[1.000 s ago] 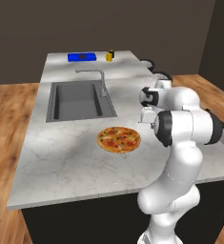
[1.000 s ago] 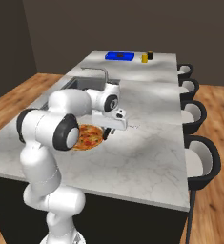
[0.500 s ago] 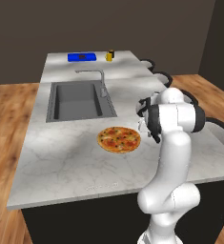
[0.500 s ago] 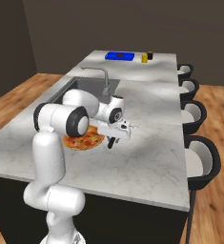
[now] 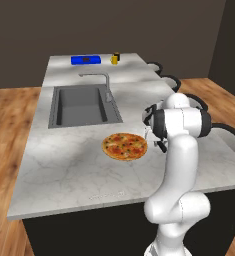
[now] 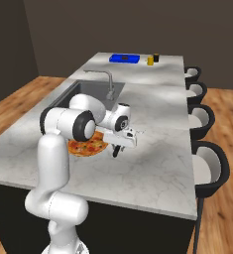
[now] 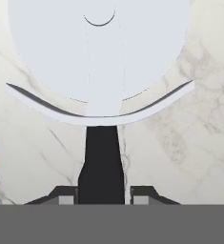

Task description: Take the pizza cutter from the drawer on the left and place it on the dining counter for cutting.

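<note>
The pizza cutter (image 7: 99, 52) fills the hand view, its round silver-white wheel up top and its black handle (image 7: 101, 167) running down between my fingertips (image 7: 66, 194). My gripper (image 7: 101, 193) is loose around that handle. In the right base view the gripper (image 6: 119, 147) hangs low over the dining counter (image 6: 157, 163), just right of the pizza (image 6: 87, 147). From the left base view the hand (image 5: 158, 142) sits mostly behind my own arm, beside the pizza (image 5: 124, 146). The drawer is out of view.
An inset dark sink (image 5: 81, 105) with a faucet (image 5: 101, 80) lies behind the pizza. A blue object (image 5: 85, 60) and a small yellow jar (image 5: 115, 59) stand at the counter's far end. Dark stools (image 6: 207, 163) line its right side.
The arm has swung so the hand came nearer and lower over the marble beside the pizza, with the cutter loose between my fingers. The pizza has not moved.
</note>
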Motion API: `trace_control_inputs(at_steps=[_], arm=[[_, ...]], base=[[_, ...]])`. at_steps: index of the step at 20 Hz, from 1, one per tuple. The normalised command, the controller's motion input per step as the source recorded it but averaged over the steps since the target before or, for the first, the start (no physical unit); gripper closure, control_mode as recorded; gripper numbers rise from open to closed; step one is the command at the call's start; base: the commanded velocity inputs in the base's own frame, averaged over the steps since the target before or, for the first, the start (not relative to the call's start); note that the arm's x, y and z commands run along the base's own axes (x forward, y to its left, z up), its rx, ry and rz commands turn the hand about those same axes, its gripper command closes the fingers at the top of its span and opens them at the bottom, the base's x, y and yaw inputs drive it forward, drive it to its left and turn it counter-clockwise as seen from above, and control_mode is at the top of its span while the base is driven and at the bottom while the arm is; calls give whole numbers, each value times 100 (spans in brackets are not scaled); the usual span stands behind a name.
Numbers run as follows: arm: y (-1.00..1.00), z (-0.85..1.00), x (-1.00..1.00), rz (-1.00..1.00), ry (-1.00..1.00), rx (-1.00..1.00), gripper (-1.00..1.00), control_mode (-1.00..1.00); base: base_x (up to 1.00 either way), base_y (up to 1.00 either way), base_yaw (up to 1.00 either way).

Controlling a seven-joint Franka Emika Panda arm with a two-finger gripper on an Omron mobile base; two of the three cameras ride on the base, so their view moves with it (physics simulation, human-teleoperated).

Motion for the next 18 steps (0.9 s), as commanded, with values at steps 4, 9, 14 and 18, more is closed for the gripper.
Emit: trace_control_inputs(at_steps=[4,9,14,18], arm=[[0,-41,29,0,0,0,100,-100],[0,-38,26,0,1,0,100,-100],[0,-16,7,0,1,0,100,-100],[0,-3,0,0,0,0,-100,-100]], base=[[0,0,0],[0,0,0],[0,0,0],[0,0,0]])
